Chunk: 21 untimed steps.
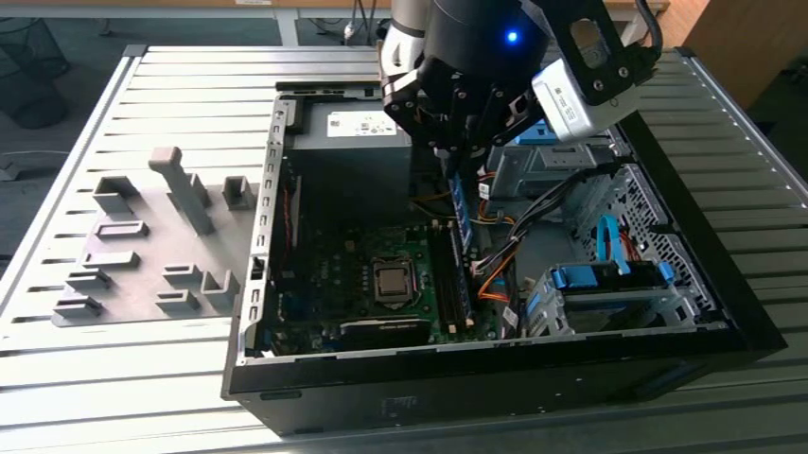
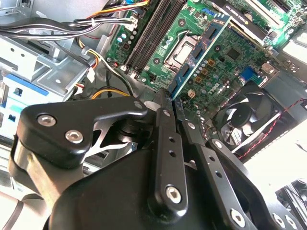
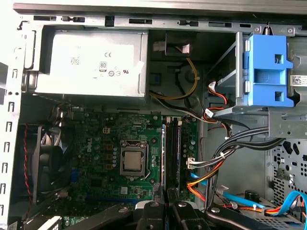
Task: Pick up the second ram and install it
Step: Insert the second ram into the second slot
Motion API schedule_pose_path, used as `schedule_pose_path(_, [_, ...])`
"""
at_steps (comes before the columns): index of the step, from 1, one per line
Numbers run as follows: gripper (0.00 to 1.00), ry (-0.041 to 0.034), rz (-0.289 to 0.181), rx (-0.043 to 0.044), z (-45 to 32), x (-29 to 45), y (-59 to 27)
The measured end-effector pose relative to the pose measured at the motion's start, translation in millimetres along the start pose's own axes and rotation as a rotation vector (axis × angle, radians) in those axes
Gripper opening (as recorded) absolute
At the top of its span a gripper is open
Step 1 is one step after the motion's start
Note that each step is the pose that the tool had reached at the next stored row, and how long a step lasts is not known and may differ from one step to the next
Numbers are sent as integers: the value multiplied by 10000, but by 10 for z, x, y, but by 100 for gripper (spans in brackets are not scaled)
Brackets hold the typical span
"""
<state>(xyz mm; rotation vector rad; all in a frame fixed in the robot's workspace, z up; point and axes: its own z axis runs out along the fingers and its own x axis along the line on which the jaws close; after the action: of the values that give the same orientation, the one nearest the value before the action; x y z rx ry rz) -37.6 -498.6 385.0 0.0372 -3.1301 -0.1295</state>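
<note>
My gripper hangs inside the open computer case, shut on the second ram, a thin blue stick hanging down from the fingers. In the second wrist view the ram runs out from between the black fingers over the motherboard. It is held above the long black memory slots, not touching them. In the first wrist view the gripper sits in line with those slots.
A grey power supply fills the case's back corner. The CPU socket and a fan lie beside the slots. Cable bundles and blue drive-bay clips crowd the other side. A grey fixture plate lies at the exterior view's left.
</note>
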Motion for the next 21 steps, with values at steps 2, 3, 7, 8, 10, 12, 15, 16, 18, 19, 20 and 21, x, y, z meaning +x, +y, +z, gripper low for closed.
schedule_pose_path(2, [14, 0, -1, 0, 0, 0, 0])
schedule_pose_path(3, [14, 1, -1, 1, 1, 0, 0])
schedule_pose_path(7, [14, 0, -1, 0, 61, 0, -5])
schedule_pose_path(8, [14, -1, 8, -1, 80, -1, -7])
schedule_pose_path(10, [14, -7, 94, -1, 115, -1, -10])
schedule_pose_path(12, [14, -15, 186, -2, 153, -2, -13])
schedule_pose_path(15, [14, -18, 215, -2, 206, -2, -17])
schedule_pose_path(16, [14, -18, 217, -2, 224, -2, -19])
schedule_pose_path(18, [14, -18, 219, -1, 259, -2, -21])
schedule_pose_path(19, [14, -18, 219, -2, 279, -2, -23])
schedule_pose_path(20, [14, -18, 220, -2, 297, -3, -25])
schedule_pose_path(21, [14, -18, 221, -2, 315, -3, -26])
